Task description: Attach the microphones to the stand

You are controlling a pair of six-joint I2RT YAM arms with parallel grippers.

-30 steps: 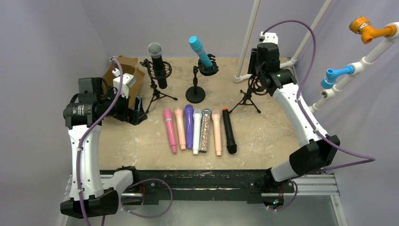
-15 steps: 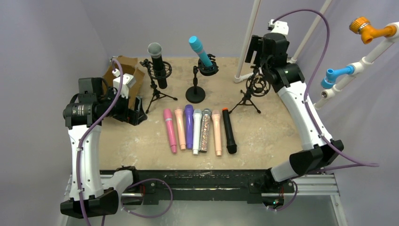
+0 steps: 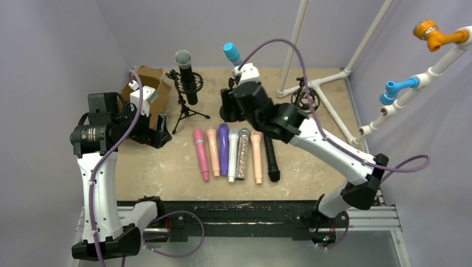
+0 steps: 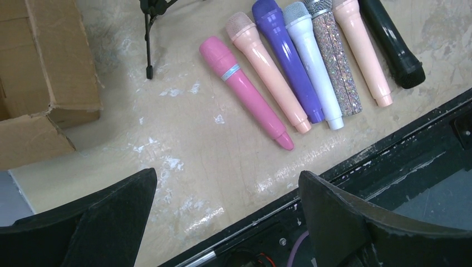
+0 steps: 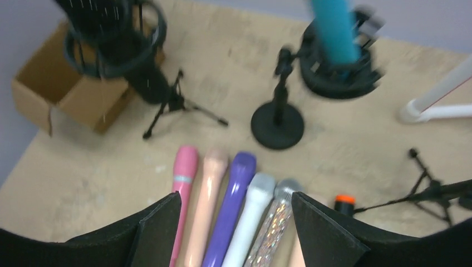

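Observation:
Several microphones lie side by side on the table: pink (image 3: 201, 154), peach (image 3: 214, 146), purple (image 3: 224, 149), white (image 3: 232, 158), silver glitter (image 3: 242, 158), a second peach (image 3: 257, 161) and black (image 3: 271, 164). A black microphone (image 3: 186, 78) stands in the left tripod stand. A teal microphone (image 3: 230, 53) sits in the round-base stand (image 5: 277, 125). The right tripod stand (image 3: 305, 97) holds nothing. My right gripper (image 5: 235, 206) hangs open above the heads of the row, from pink (image 5: 183, 172) to glitter (image 5: 278, 214). My left gripper (image 4: 225, 178) is open over bare table, left of the row.
A cardboard box (image 3: 149, 89) sits at the back left, close to my left arm. White pipes (image 3: 328, 83) run along the back right. A black rail (image 4: 389, 150) edges the table's near side.
My right arm has swung from the right tripod stand leftward to the middle, over the row of microphones, and its jaws stand wider. The left arm has barely moved.

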